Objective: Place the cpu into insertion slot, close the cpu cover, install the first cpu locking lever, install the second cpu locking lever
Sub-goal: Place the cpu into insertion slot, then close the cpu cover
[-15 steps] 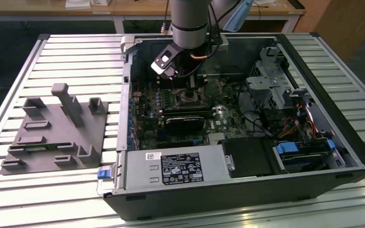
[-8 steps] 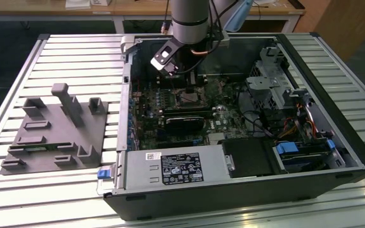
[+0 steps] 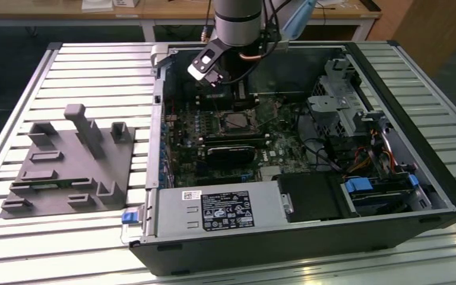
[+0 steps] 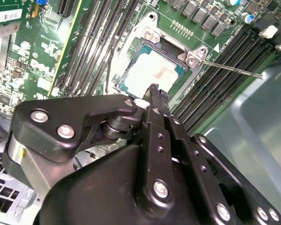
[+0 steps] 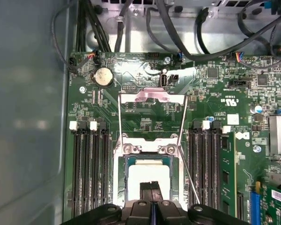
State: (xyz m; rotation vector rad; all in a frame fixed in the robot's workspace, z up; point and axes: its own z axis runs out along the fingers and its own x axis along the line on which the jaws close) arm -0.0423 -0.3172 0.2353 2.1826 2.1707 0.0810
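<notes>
The cpu lies flat in the insertion slot, its silvery top showing; in the second wrist view the cpu sits in the same dark frame. My gripper hangs just over the chip's near edge, fingers shut together with nothing between them; its tip also shows in the second wrist view. The cpu cover is swung open away from the slot, with green board showing through its window. Two thin lever rods stand free beside the slot. In the exterior view the arm reaches into the case over the slot.
Long black memory slots flank the socket on both sides. A black card lies below it, a power supply in front, and a drive cage and cables at the exterior view's right. A grey fixture sits on the table at the left.
</notes>
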